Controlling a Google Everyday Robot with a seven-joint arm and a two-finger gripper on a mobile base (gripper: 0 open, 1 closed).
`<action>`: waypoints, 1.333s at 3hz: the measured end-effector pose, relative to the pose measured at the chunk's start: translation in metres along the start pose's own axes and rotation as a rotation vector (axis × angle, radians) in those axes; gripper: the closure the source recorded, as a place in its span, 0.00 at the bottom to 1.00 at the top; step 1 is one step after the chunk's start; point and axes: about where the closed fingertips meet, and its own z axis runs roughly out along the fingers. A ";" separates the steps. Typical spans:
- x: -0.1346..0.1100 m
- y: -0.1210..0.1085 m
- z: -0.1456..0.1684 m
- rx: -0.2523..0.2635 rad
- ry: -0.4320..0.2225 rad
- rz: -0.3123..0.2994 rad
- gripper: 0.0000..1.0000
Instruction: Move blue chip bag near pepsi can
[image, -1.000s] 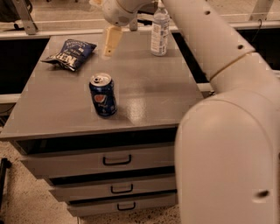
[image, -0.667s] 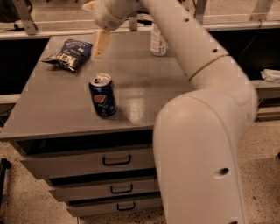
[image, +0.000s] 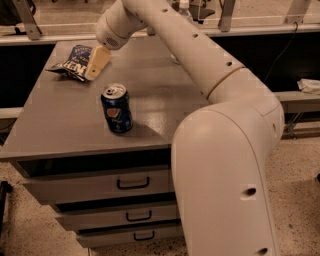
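The blue chip bag (image: 71, 62), dark blue with white lettering, lies at the far left corner of the grey cabinet top (image: 150, 90). The pepsi can (image: 116, 108) stands upright nearer the front, left of the middle. My gripper (image: 96, 64) hangs from the long white arm at the bag's right edge, its tan fingers (image: 98, 61) pointing down and overlapping the bag. The can stands well apart from the bag, toward the front.
The white arm (image: 200, 60) sweeps across the right half of the top and hides the water bottle, whose cap (image: 184, 4) shows at the back. Drawers with dark handles (image: 133, 183) face the front. A metal rail runs behind the cabinet.
The gripper has moved left across the top, from near the middle back to the chip bag's right edge. The arm now covers the water bottle. The can and bag have not moved.
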 end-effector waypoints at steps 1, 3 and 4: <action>0.000 0.016 0.027 -0.005 -0.054 0.149 0.00; -0.016 0.016 0.057 -0.009 -0.172 0.322 0.00; -0.010 0.013 0.068 0.003 -0.158 0.376 0.00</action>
